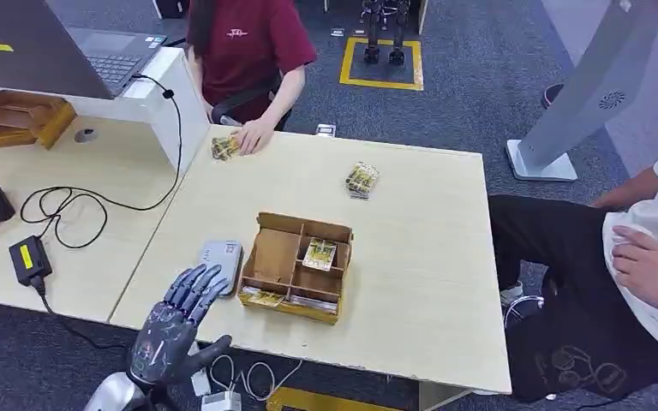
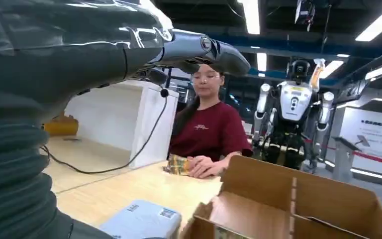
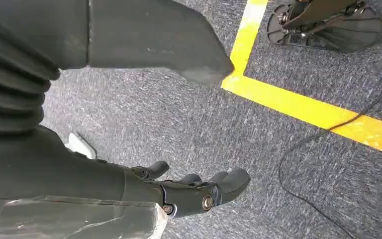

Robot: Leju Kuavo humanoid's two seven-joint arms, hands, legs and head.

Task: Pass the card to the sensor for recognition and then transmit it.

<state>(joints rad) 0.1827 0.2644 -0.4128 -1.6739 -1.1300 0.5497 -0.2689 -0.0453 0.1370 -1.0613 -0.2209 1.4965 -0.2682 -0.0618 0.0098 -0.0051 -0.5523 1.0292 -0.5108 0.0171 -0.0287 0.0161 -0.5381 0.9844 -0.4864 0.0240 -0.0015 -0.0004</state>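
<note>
left hand hovers over the near edge of the light wooden table, fingers stretched forward and slightly apart, holding nothing. just under and ahead of its fingertips lies the grey sensor, flat on the table; in the left wrist view it shows as a pale blue-grey box right below the hand. touching the sensor on the hand's right side is a cardboard divided box, with one card lying in a middle compartment and another card in the near compartment. farther from the hand, a stack of cards rests on the table, and at the far edge a person in a red shirt rests a hand beside more cards. right hand hangs over grey carpet near a yellow floor line, fingers stretched open, empty.
</note>
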